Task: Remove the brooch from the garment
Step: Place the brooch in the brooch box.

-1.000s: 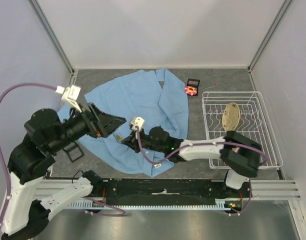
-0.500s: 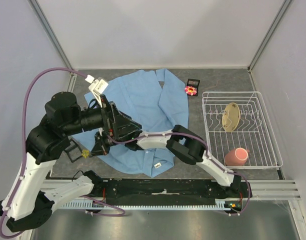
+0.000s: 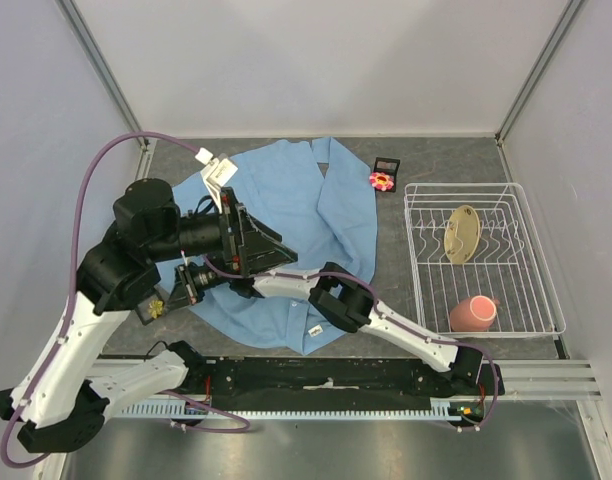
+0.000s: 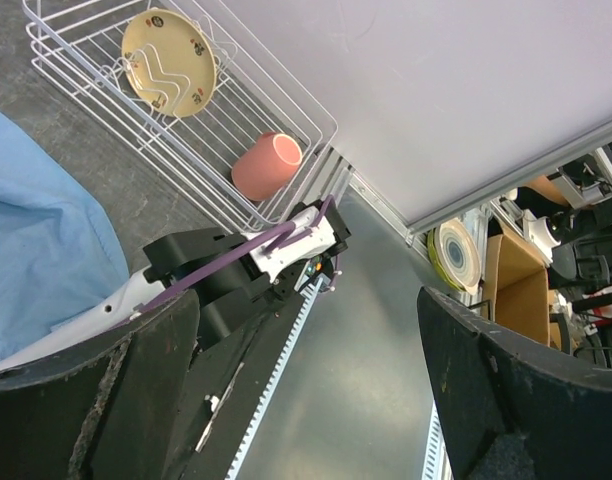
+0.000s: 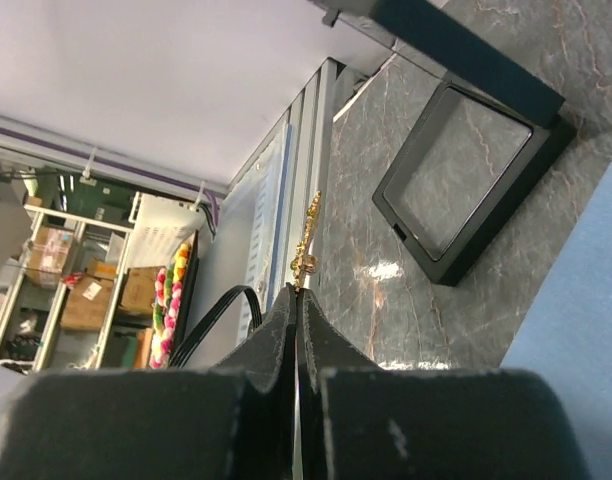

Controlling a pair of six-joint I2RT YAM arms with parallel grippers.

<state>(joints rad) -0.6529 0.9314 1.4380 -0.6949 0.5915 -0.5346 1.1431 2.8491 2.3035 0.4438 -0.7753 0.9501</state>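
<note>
Right tool (image 5: 297, 296) is pinched fully shut on a small gold emblem (image 5: 306, 240), held only at the very tips. That arm is reached across to the left edge of the counter (image 3: 391, 235). The emblem hangs over the black tray (image 5: 414, 240). Left tool (image 4: 306, 300) is wide open with nothing in it, raised above the shirt (image 3: 286, 200).

The pink flower brooch (image 3: 382, 180) lies on a small dark case just off the shirt's right edge. It looks clear of the fabric; can't tell if a petal touches the hem.

My read: the step in hand is setting the emblem down at the tray. To do it well:
- Keep the tips over the tray's inside.
- Go low before letting go. A thin pin in a tip pinch will likely skid or bounce if dropped from height.
- Open slowly, then lift straight up.
- Leave the left arm parked; it isn't needed.
- Afterwards, confirm the brooch really is off the cloth.
</note>
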